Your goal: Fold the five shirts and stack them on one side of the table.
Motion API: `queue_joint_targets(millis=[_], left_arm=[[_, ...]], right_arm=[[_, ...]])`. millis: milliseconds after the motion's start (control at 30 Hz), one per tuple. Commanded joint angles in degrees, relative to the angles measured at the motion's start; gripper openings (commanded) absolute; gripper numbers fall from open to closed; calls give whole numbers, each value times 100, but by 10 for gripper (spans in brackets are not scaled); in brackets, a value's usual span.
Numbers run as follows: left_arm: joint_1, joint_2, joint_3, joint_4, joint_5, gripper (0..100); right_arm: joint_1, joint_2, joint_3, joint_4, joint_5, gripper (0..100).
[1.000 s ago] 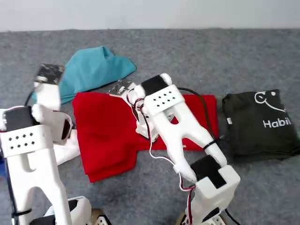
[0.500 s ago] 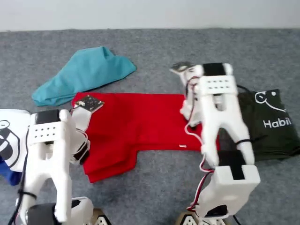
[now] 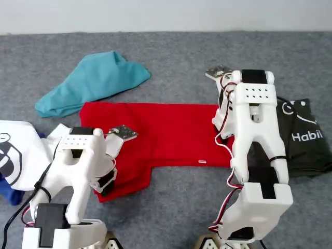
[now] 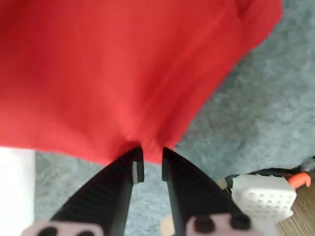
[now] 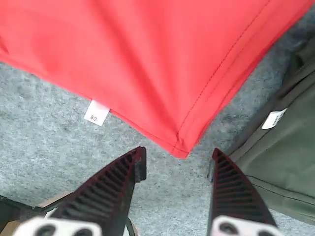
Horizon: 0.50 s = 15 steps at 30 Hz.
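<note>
The left fingers are drawn almost together on an edge of the red shirt. The cloth puckers toward their tips, so they seem to have it pinched, though the very tips are hard to make out. Just past them the shirt's lower flap lies rumpled on the grey worktop.

The right fingers stand wide apart with nothing in them. A hemmed corner of the red shirt lies on the worktop just ahead of the gap between their tips. Beside one finger a small white tag sticks out from the hem. Beside the other lies the dark shirt, folded, with a strip of bare worktop between it and the red corner.

The body of the red shirt spreads flat between the two pairs of fingers. Well beyond the left fingers, toward the far side of the worktop, the teal shirt lies in a loose crumpled heap, touching the red one at its corner. Out to the side of the left fingers, away from the right arm, the white shirt lies at the worktop's edge, and a bit of blue cloth peeks from under it.
</note>
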Motion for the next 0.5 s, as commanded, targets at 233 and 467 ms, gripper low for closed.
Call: queue_joint_targets(millis=[233,467], left_arm=[[62,18,-4,-422,-79,61],[79,18,4,-343,-79,21]], right_arm=[[22,-22,-176,101,18,205],[22,-22,-176,101,18,205]])
